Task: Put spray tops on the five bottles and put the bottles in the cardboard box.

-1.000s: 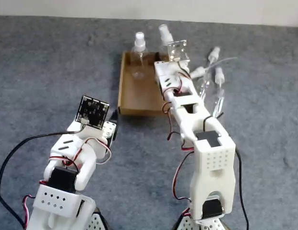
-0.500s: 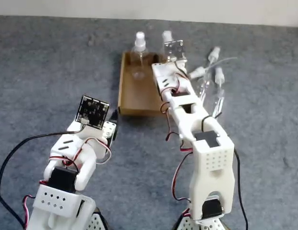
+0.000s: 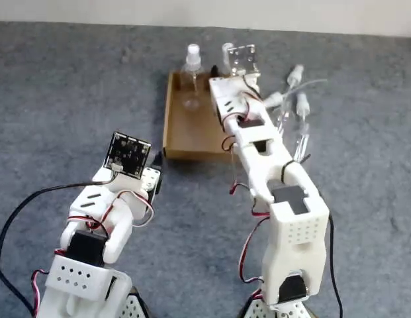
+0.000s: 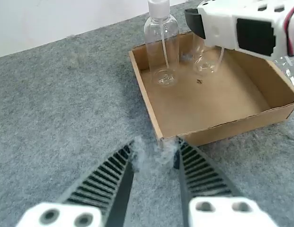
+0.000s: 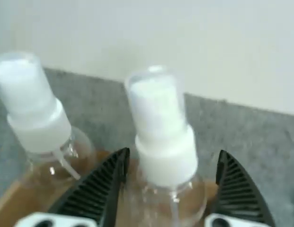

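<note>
Two bottles stand inside the cardboard box (image 3: 167, 122), both close to its far wall. The left bottle (image 3: 192, 71) is on its own, its spray top fitted. The right bottle (image 5: 162, 142), just beside it and also capped, sits between the fingers of the right gripper (image 5: 173, 158). Those fingers are spread to either side of its neck and are not pressing on it. The right arm (image 3: 271, 165) stretches from the near edge of the table along the box's right wall, so that side is crowded. The near half of the box floor is bare cardboard.

Further right of the arm, the other bottles (image 3: 300, 109) are bunched on the grey mat (image 3: 73, 86), outside the box; whether they stand or lie is unclear.

Nearer and to the left, the left gripper (image 4: 155, 146) hangs low over the mat, fingers part shut on a small clear thing. Its tips are just short of the box's near left corner. Wide open mat lies left of the box.
</note>
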Motion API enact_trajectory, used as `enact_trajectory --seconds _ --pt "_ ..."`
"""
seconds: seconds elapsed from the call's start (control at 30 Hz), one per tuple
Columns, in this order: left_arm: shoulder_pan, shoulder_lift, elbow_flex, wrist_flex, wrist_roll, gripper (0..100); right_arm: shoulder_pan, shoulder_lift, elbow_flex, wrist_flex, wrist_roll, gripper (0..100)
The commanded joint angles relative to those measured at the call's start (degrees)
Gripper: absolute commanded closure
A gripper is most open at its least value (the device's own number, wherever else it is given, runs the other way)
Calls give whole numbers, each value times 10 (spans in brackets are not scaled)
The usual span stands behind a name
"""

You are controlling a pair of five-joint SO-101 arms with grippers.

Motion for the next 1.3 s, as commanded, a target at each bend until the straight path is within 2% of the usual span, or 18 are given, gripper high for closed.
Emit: enact_trajectory --seconds 0.0,0.1,0.23,0.37,0.53,0.67,0.9,1.27 --pt "-8 -4 -3 -14 -1 915 -2 -50 -35 24 7 771" --pt "-9 -4 -3 -14 -1 915 4 -78 -35 30 7 773" --pt "-7 -4 -3 -14 -1 915 21 -166 -35 134 5 774" --pt "-7 -3 -3 -14 -1 915 24 -277 -32 277 7 774" --pt "-7 -1 -3 -14 -1 915 46 -407 -34 517 4 774" --pt "-8 -3 -3 -14 -1 915 106 -468 -35 638 7 774" --pt "-9 -2 -3 -14 0 916 207 -422 -34 716 4 774" --pt "-9 -1 -3 -14 0 916 216 -138 -75 691 4 774"
